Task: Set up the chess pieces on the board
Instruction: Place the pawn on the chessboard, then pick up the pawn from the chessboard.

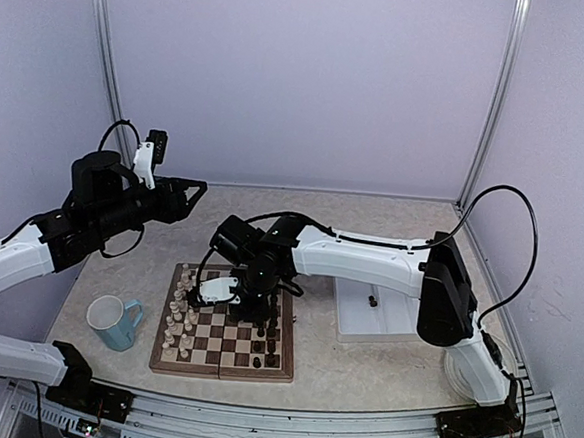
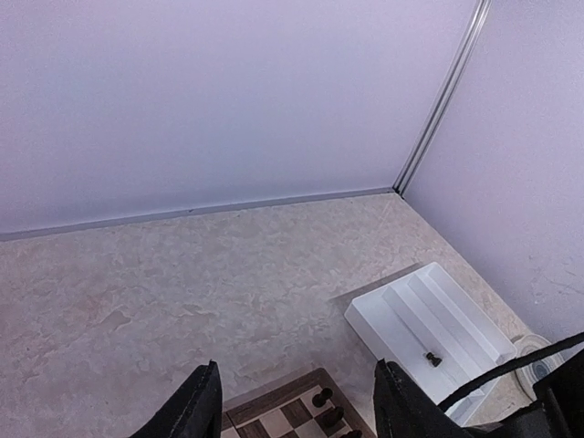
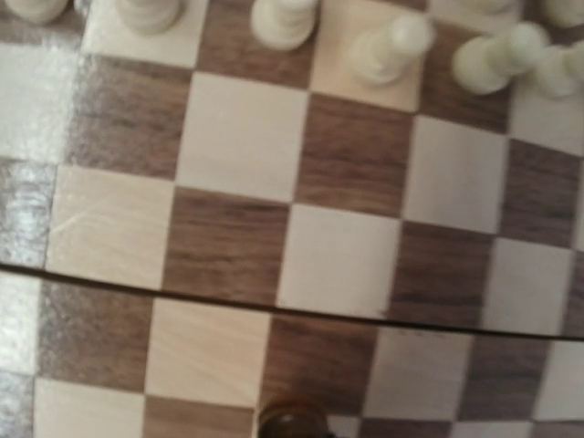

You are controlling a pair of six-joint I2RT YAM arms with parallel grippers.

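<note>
Left gripper [image 2: 297, 372] hangs partly open and empty, a corner of the board [image 2: 274, 401] just below its fingertips. Right gripper [image 1: 261, 315] hovers low over the board, closed tight; a dark chess piece [image 3: 292, 422] sits at its tip, but whether it is gripped cannot be told. White pieces [image 3: 392, 50] stand beyond it.

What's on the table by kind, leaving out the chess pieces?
Mug: 1
Chessboard: 1
White tray: 1
Round pale object by the right arm's base: 1
Total: 4
</note>
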